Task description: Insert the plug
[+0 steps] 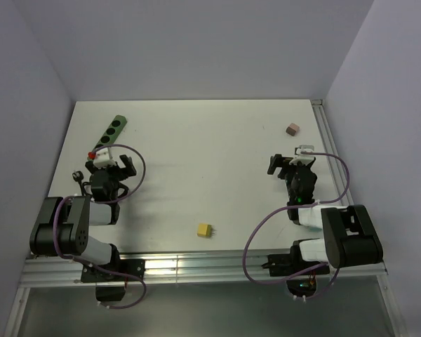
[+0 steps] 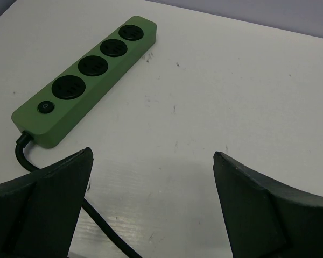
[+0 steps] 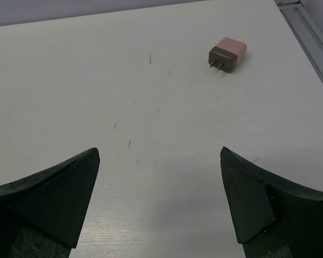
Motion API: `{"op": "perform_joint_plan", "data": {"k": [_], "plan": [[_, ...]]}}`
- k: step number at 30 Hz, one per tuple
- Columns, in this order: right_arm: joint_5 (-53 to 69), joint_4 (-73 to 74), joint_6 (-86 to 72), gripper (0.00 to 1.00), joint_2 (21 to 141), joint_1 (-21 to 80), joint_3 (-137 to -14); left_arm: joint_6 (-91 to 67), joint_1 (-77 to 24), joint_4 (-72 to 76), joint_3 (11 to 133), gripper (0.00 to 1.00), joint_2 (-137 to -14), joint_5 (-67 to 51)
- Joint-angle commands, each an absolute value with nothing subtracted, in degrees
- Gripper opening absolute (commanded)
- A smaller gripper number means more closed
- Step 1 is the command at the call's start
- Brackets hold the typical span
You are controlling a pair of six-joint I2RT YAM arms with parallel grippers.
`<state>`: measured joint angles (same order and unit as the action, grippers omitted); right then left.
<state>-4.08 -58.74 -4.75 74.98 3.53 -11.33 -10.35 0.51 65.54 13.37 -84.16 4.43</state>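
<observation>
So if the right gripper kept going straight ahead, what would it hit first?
Probably the pinkish plug, lying ahead of the open right gripper but right of centre, roughly in line with one finger; it might slip past. Otherwise only table.

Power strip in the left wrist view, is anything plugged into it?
No, all four sockets on the green power strip sit empty, with nothing inserted.

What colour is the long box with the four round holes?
The power strip is green, with black sockets; the left wrist view shows it best.
</observation>
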Motion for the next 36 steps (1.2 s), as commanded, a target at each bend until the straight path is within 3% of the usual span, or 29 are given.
{"op": "perform_joint_plan", "data": {"k": [1, 24, 31, 36], "plan": [[-5.36, -62.66, -3.69, 1.0, 74.44, 3.25, -12.83, -8.88, 0.62, 68.2, 14.77, 0.99, -83.41, 5.01], [-7.82, -63.54, -3.87, 1.0, 73.92, 3.43, -12.48, -8.88, 0.62, 68.12, 14.77, 0.99, -83.41, 5.01], [-17.48, -43.97, -1.67, 1.0, 66.81, 9.4, -21.17, -8.88, 0.53, 68.03, 14.77, 1.0, -83.5, 4.92], [-22.93, -23.51, -13.06, 1.0, 68.37, 10.28, -33.7, -9.06, 1.14, 69.16, 14.24, 1.0, -83.32, 4.04]]}}
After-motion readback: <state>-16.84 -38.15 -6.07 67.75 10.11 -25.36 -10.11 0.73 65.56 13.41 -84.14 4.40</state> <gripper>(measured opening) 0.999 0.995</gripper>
